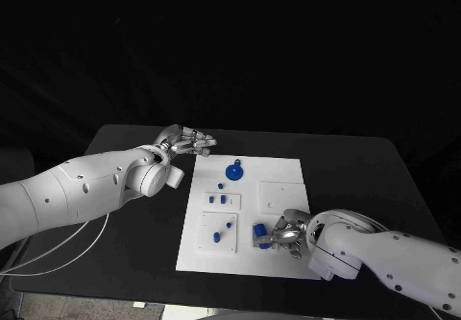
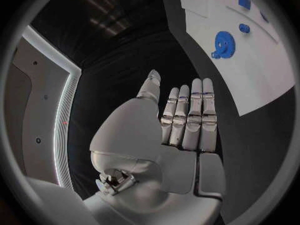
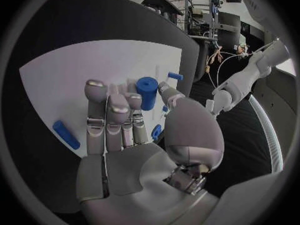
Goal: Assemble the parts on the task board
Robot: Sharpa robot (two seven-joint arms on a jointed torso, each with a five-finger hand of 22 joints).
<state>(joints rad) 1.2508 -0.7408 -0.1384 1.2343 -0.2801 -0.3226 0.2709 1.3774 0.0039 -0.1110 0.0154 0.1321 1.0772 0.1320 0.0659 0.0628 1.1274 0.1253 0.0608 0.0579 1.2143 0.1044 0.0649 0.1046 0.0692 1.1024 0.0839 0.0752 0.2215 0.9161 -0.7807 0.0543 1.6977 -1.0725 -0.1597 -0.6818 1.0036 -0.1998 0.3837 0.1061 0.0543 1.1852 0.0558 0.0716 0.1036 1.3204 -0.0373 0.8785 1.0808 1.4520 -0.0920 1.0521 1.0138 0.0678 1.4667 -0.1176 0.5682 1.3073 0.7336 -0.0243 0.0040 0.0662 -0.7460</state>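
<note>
- Hovering my right hand (image 1: 288, 233) over the task board (image 1: 284, 173), thumb and fingers closed around the blue cylinder (image 3: 146, 92), grasping it.
- Left hand (image 1: 187, 141) flat, released, above the counter (image 1: 365, 167).

The left hand (image 2: 181, 122) is holding its fingers straight and together over the black table (image 2: 125, 75), beside the white board (image 2: 250, 75) carrying a blue gear (image 2: 224, 44).

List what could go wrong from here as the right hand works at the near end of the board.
1. The right hand has its fingers closed on the blue cylinder; a careless release might tip it.
2. A loose blue peg lies on the task board beside that hand and could be swept aside.
3. The left hand is open at the board's far corner, near the blue gear, and might nudge the board.
</note>
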